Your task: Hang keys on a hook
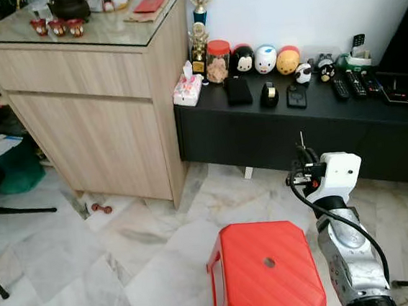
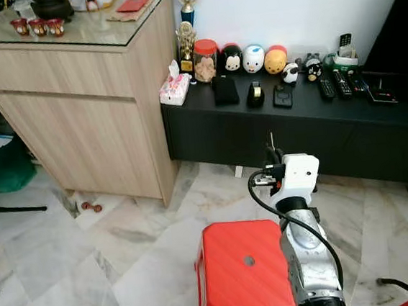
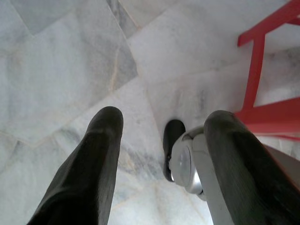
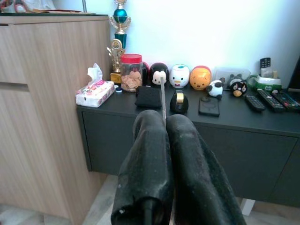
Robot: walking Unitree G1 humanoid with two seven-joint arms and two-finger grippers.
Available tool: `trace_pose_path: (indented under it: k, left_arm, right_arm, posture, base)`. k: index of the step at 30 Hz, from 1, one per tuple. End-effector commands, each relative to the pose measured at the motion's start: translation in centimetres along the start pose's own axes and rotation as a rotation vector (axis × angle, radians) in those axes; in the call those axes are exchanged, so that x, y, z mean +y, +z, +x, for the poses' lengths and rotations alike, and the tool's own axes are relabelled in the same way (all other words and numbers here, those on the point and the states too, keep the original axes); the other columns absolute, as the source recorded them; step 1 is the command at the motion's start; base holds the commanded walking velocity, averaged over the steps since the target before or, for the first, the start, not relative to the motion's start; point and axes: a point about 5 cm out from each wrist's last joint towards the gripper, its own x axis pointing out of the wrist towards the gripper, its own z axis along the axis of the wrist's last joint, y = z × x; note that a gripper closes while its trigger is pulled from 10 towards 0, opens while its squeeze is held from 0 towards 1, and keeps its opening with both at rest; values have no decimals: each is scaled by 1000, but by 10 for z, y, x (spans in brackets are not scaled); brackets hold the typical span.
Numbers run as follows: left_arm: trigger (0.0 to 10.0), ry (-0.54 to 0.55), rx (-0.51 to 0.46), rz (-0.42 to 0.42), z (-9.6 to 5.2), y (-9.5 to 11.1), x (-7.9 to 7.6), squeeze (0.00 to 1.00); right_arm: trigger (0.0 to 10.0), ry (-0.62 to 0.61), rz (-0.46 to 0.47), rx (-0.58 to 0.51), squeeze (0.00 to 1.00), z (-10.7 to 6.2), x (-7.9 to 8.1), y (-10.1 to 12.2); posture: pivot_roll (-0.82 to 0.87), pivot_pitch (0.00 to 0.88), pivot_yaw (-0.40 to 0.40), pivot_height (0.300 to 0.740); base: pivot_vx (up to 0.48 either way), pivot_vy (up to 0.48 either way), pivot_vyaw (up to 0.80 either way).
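My right gripper (image 4: pixel 165 117) is raised in front of the low black cabinet (image 1: pixel 295 126), with its black fingers (image 4: pixel 187 154) pressed together. A thin pale strip (image 4: pixel 162 101) sticks out from between the tips and points up; what hangs from it is hidden. In the eye views the same gripper (image 1: pixel 303 161) sits beyond and to the right of the red stool (image 1: pixel 266 270). My left gripper (image 3: pixel 164 122) hangs low and points at the marble floor beside a red stool leg (image 3: pixel 255 70), fingers (image 3: pixel 89 159) spread apart and holding nothing.
A tall wooden cabinet (image 1: pixel 92 113) with a glass top stands at the left. On the black cabinet are a tissue pack (image 1: pixel 188 89), a jar (image 1: pixel 217 61), round toy figures (image 1: pixel 266 59) and remotes (image 1: pixel 349 85). A small brown object (image 1: pixel 101 208) lies on the floor.
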Motion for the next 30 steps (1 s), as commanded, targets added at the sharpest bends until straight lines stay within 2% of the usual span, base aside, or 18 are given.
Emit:
trace_pose_path:
  k: [1,23,30]
  left_arm:
    - [10000,16,26,-18,-2,-7,2,0]
    - [10000,-1,57,-15,0,-7,-2,0]
    - [10000,2,53,4,0,-6,-3,0]
  right_arm:
    - [10000,-3,-7,-9,0,1,-2,1]
    - [10000,-30,-21,-13,0,3,-4,2]
    - [10000,-43,-26,-14,0,4,-6,3]
  posture:
    - [-8,0,-75,740]
    - [-17,0,-67,740]
    - [-20,0,-70,740]
  base:
    - [-300,0,0]
    - [-319,0,0]
    - [0,0,0]
